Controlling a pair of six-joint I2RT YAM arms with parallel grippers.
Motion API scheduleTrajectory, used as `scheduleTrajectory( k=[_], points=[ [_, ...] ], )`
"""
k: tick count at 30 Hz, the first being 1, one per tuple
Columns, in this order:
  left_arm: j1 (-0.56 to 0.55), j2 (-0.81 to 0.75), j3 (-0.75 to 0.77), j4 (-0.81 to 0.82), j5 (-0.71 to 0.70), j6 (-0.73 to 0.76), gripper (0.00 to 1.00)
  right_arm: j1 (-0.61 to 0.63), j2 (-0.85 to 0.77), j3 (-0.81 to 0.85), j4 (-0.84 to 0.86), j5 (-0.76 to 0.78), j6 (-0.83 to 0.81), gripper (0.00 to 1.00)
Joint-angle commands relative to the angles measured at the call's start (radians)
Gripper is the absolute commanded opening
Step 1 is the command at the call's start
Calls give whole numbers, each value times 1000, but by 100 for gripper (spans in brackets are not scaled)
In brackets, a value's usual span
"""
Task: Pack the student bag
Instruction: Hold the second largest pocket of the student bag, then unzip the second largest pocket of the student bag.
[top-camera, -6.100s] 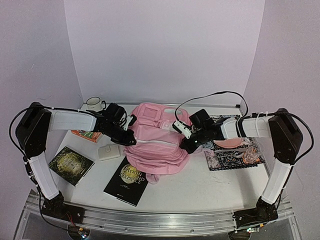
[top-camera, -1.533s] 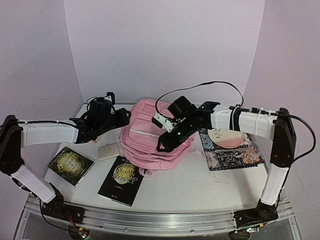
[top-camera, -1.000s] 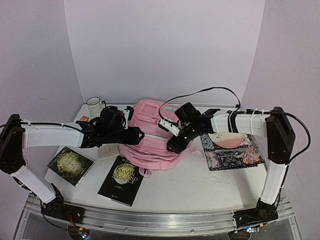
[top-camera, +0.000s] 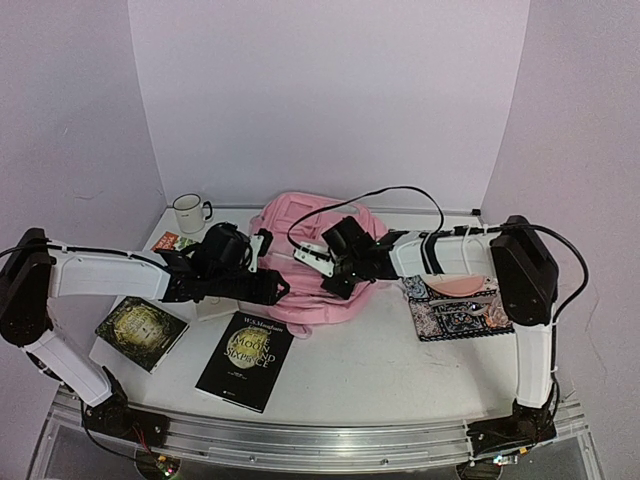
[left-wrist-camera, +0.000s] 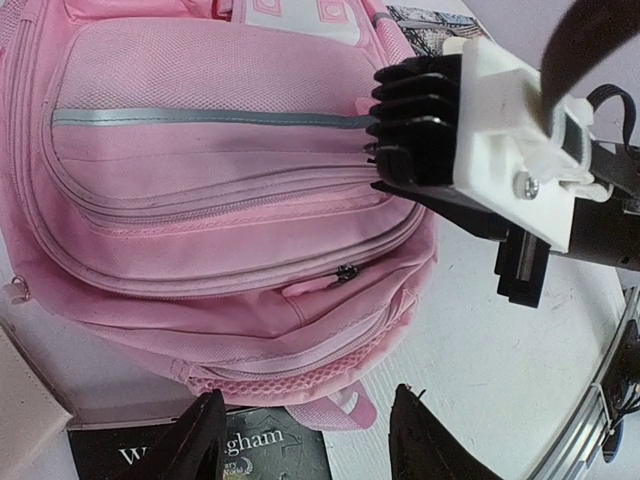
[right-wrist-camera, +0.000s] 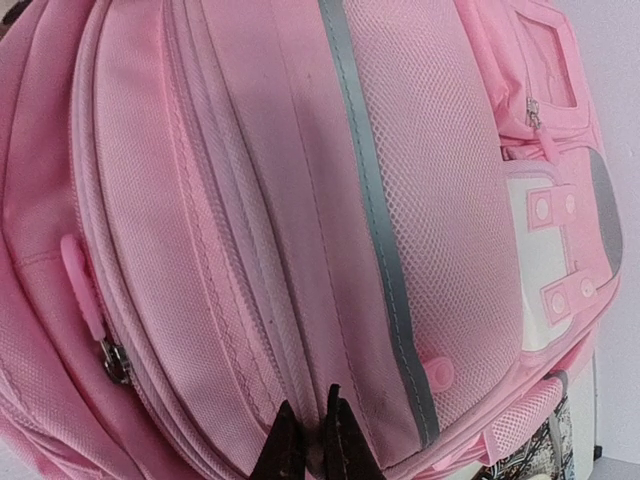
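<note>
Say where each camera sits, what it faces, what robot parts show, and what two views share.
Top external: above and behind the robot, looking down at the table; the left arm and right arm reach the student bag.
Left wrist: on the left arm, facing the bag's zipped front; open left gripper at the bottom.
Right wrist: close over the bag; right gripper at the bottom, pinched on a seam.
Shared: the left wrist view also shows the right gripper at the bag's edge.

Soft pink student bag (top-camera: 310, 305) with a grey stripe (left-wrist-camera: 200, 117) and white panel (right-wrist-camera: 540, 250), black book (top-camera: 245, 360) with pale gold lettering near side of the bag, dark book (top-camera: 141, 330) with gold ornament left of it, white mug (top-camera: 188, 212) behind-left, black-and-white patterned cover (top-camera: 460, 318) right of it, white desk (top-camera: 400, 370)
</note>
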Motion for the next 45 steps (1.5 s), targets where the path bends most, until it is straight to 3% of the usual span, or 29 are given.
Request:
scheduleTrajectory(
  k=[1,25,33,38,45],
  points=[
    [-3,-8,57,19,-5,52,57,-12,-128,50,12,-44,30,0],
    [-3,193,203,58,94,98,57,-85,-201,129,-15,-260,191,0],
    [-2,237,213,191,121,36,56,-84,-211,139,-30,-338,229,0],
    [-3,254,222,229,182,-2,47,-85,-217,140,-31,-347,242,0],
    [-4,236,197,266,221,-32,21,-85,-205,148,-30,-346,257,0]
  ],
)
